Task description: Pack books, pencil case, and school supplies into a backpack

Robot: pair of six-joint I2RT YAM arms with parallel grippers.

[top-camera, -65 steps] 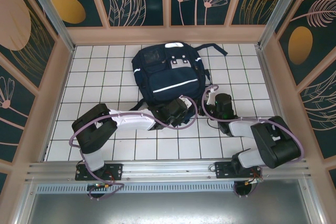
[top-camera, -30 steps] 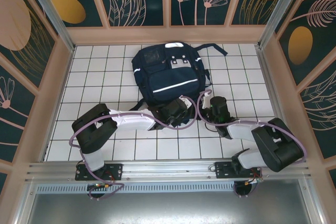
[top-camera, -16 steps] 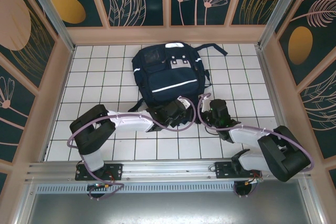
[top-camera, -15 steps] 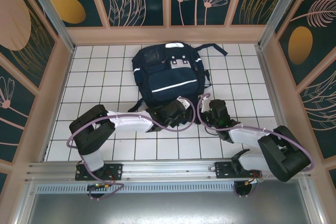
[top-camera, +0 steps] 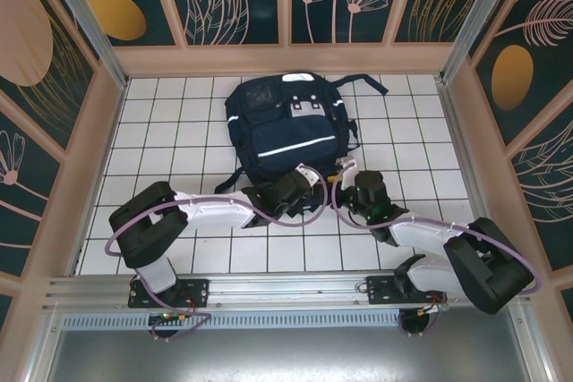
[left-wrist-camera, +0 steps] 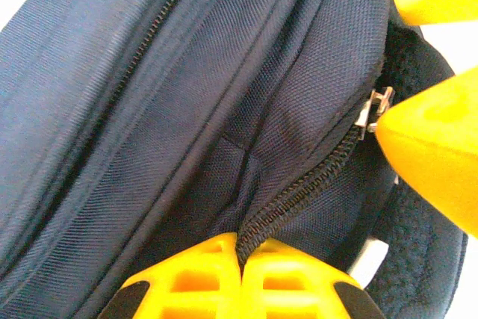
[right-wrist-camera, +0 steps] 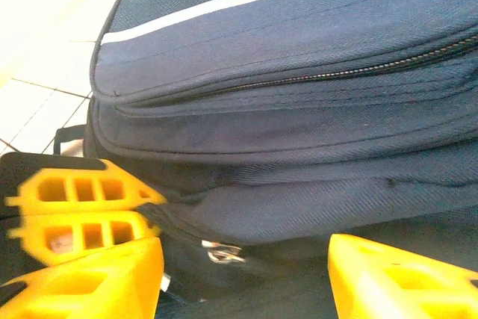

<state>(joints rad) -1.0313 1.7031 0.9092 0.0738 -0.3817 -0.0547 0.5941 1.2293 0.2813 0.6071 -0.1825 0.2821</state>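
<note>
The navy backpack (top-camera: 285, 127) lies flat on the white tiled floor, its near edge facing the arms. My left gripper (left-wrist-camera: 243, 244) is shut on the zipper seam at that edge (top-camera: 306, 183). A metal zipper slider (left-wrist-camera: 371, 110) sits further along the seam. My right gripper (right-wrist-camera: 245, 250) stands open, its yellow fingers (right-wrist-camera: 97, 278) either side of the slider's pull (right-wrist-camera: 222, 250), not touching it. In the top view the right gripper (top-camera: 342, 191) sits just right of the left one. The books, pencil case, calculator and white packet are out of view.
Wooden walls with dark patterned panels (top-camera: 286, 6) enclose the tiled floor (top-camera: 170, 123). A dark strap (top-camera: 367, 85) trails from the backpack's far right corner. The metal rail (top-camera: 286, 288) carrying both arm bases runs along the near edge.
The right gripper has shifted a little left and lower, at the backpack's near edge beside the left gripper. The left arm has shifted slightly, still gripping the seam.
</note>
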